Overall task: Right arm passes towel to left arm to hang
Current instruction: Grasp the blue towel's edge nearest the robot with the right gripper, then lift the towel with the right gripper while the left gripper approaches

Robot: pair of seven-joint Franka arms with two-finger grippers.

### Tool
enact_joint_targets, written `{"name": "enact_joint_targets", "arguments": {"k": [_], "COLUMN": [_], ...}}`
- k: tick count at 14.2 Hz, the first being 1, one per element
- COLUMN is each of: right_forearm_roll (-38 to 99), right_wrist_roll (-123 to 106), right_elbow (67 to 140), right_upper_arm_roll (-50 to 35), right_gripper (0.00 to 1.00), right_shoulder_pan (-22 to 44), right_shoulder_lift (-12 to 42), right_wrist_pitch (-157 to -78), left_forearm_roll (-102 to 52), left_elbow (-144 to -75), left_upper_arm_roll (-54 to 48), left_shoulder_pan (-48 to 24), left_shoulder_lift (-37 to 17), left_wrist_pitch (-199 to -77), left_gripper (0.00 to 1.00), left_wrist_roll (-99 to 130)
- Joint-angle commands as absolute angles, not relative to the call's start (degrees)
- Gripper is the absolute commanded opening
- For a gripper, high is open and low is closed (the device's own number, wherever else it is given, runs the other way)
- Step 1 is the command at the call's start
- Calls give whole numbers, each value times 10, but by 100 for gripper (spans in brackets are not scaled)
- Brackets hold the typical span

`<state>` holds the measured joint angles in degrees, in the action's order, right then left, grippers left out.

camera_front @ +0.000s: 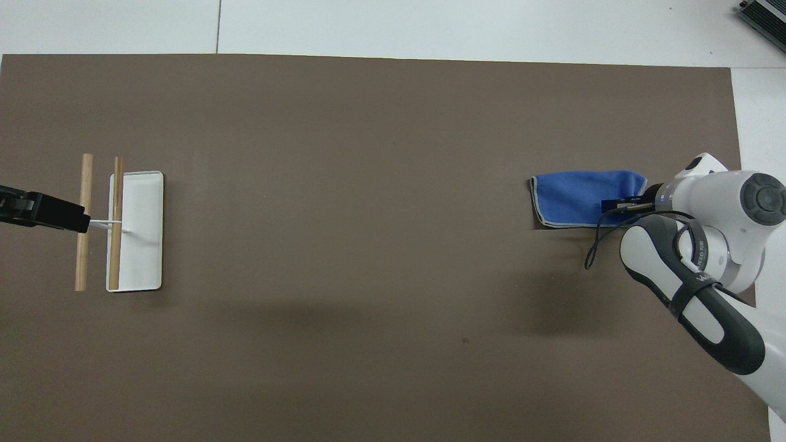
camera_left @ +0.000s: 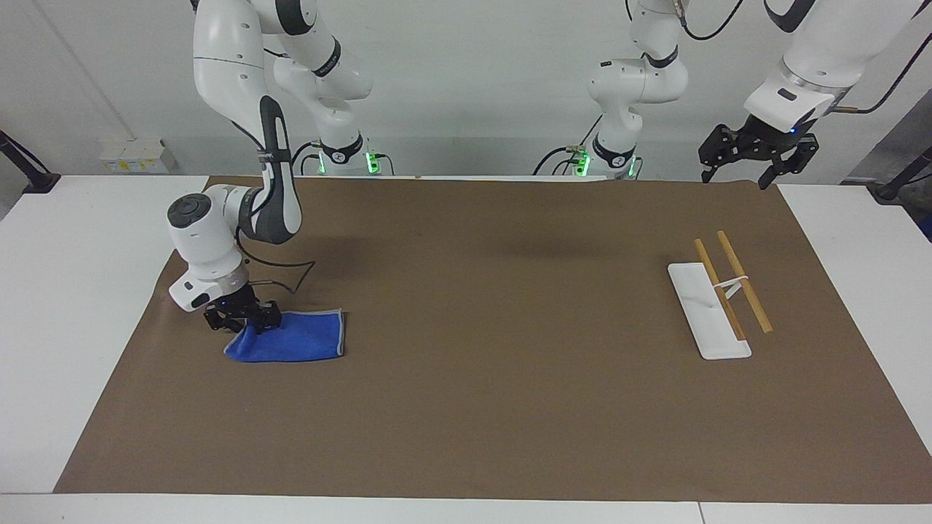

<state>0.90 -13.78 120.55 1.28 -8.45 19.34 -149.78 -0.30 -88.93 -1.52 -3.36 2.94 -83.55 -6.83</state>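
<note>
The bright-blue towel (camera_left: pixel 295 340) lies on the brown mat at the right arm's end of the table; it also shows in the overhead view (camera_front: pixel 571 195). My right gripper (camera_left: pixel 244 322) is low at the towel's end toward the right arm's side and is closing on that edge, which is bunched; it also shows in the overhead view (camera_front: pixel 609 207). My left gripper (camera_left: pixel 734 175) waits open and empty, raised over the mat's edge at the left arm's end. In the overhead view the left gripper (camera_front: pixel 73 218) overlaps the rack's bars.
The rack stands at the left arm's end: a white base (camera_left: pixel 703 316) with two wooden bars (camera_left: pixel 743 280) on a thin white post. It also shows in the overhead view, base (camera_front: pixel 144 245) and bars (camera_front: pixel 85 184). A brown mat (camera_left: pixel 495 378) covers the table.
</note>
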Motion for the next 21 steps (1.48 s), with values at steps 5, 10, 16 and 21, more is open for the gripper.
{"name": "enact_joint_targets", "arguments": {"k": [5, 10, 16, 21], "right_forearm_roll": [11, 11, 11, 11], "right_wrist_roll": [-145, -145, -145, -144], "right_elbow": [1205, 1165, 1125, 1040], "right_upper_arm_roll": [6, 5, 3, -12], "right_gripper": [0, 0, 0, 0], "right_shoulder_pan": [-89, -88, -70, -65], "right_shoulder_lift": [195, 169, 110, 63], "right_wrist_pitch": [-1484, -1402, -1307, -1170], "left_forearm_roll": [4, 4, 4, 4], "left_elbow": [-904, -903, -904, -903], "left_upper_arm_roll": [-18, -19, -18, -18], "left_shoulder_pan": [-27, -27, -27, -27], "left_shoulder_lift": [40, 40, 40, 40], "left_wrist_pitch": [-843, -843, -843, -843], "left_gripper": [100, 100, 100, 100], "left_wrist_roll": [-72, -72, -72, -72]}}
